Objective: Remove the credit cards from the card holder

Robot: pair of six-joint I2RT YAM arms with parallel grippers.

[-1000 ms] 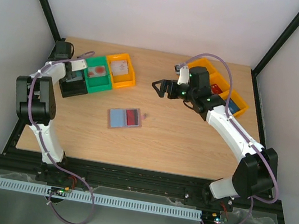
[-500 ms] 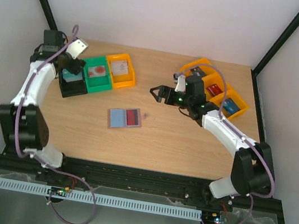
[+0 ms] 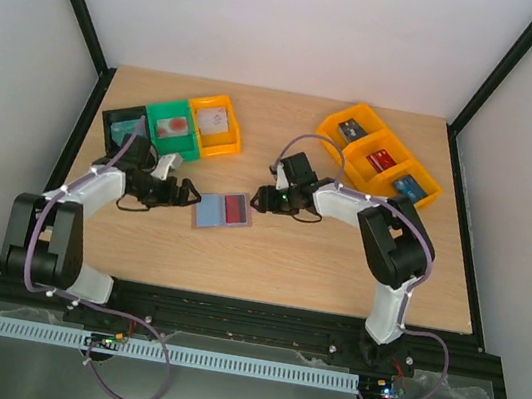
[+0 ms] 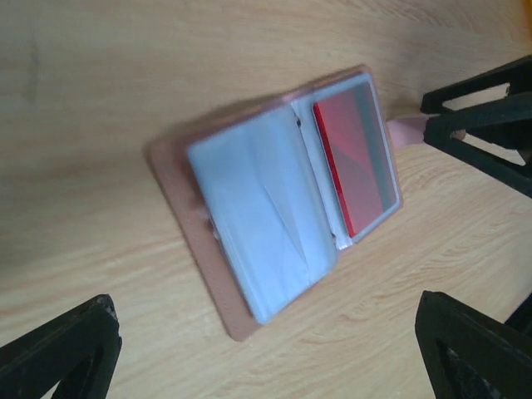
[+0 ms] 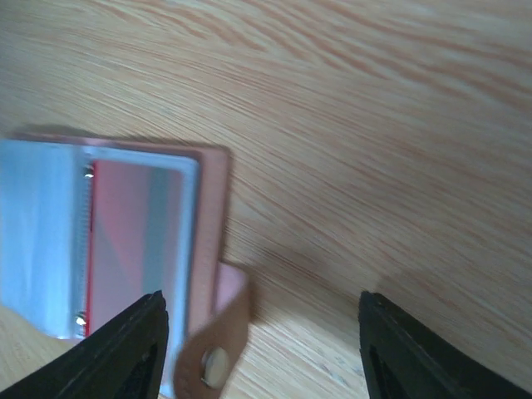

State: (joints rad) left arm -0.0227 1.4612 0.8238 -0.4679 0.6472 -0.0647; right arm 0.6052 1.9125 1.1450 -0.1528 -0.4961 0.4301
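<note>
On the left, your left gripper (image 3: 183, 194) sat low over the table (image 3: 317, 258). Its fingers were spread wide, with nothing in them. The holder (image 3: 222, 211) lay just to its right, flat and open, blue side up. Its long side ran left to right, so it pointed from one gripper to the other.

The left half of the holder looked bare. One red card (image 3: 235, 208) sat in the right half, with its long side running along the fold. A small brown strap (image 5: 218, 337) stuck out from the holder's right edge.

Just past that was your right gripper (image 3: 264, 199), also low. Its fingers were apart and pinching nothing, and the strap lay between them.

So the card was on the right gripper's side, and that arm was the nearer one to it. Your left gripper was nearer the bare half. I think that was a good spot for pressing the holder down. The wrist views were blurry, so I could not tell which edge of the pocket the card would slide out of.
</note>
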